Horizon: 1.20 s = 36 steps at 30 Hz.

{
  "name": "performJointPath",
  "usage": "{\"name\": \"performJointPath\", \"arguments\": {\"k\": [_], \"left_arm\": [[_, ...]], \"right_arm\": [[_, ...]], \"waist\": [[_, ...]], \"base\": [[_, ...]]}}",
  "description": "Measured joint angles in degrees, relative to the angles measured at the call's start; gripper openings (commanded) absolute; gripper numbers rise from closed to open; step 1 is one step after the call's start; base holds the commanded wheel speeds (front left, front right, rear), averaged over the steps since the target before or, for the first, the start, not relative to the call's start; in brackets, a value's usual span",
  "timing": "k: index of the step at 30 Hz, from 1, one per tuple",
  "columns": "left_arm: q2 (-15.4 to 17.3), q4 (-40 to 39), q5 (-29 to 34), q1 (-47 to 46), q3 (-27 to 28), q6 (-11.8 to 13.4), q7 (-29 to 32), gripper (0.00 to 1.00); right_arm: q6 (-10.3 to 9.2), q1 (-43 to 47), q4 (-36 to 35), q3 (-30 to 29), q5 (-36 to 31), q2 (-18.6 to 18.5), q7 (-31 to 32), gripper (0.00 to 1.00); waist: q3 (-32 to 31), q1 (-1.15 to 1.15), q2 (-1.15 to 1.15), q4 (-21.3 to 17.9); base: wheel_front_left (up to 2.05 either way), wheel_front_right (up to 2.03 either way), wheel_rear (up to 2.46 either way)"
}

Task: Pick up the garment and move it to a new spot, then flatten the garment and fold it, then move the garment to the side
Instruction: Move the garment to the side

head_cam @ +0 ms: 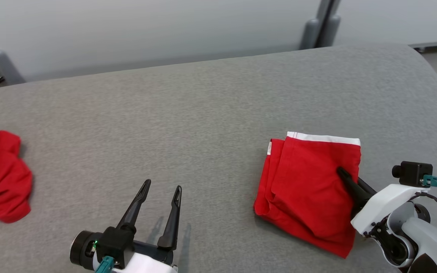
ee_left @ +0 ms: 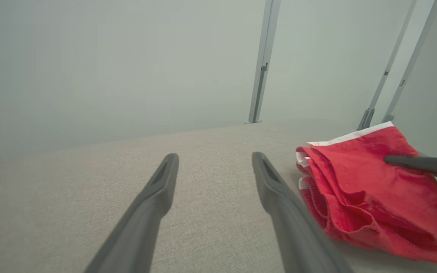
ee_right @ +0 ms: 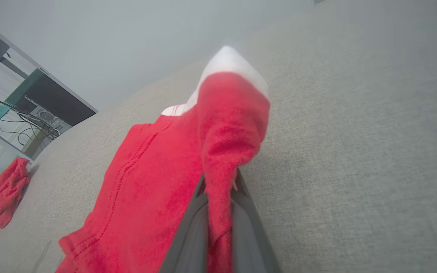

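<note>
Right gripper was clamped on the red garment, plainest in its wrist view; left gripper stood apart.

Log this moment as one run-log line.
item: folded red fabric garment with white band on grey upholstered surface | right jaws: shut on its edge | left jaws: open, empty

no readable text, label or number on anything here
</note>
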Motion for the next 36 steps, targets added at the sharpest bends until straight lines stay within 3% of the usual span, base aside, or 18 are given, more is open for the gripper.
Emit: {"name": "performJointPath", "arguments": {"k": [9,15,36], "left_arm": [[0.13,-0.05,0.87,-1.41,0.26,-0.6,0.0,1.0],[0.29,-0.41,1.94,-2.25,0.07,-1.03,0.0,1.0],[2.56,-5.58,3.97,-10.81,-2.01,-2.54,0.6,1.0]], "right_arm": [[0.0,-1.01,0.05,0.79,0.24,0.48,-0.08,0.0],[0.0,-3.65,1.22,0.66,-1.11,0.76,-0.08,0.0],[0.0,-29.62,10.54,-8.25,-4.71,-0.96,-0.53,0.0]], "waist": [[1.24,0.0,0.0,-6.1],[3.33,0.0,0.0,-7.2],[17.22,0.0,0.0,0.0]], "base": [[0.0,0.0,0.0],[0.0,0.0,0.0],[0.0,0.0,0.0]]}}
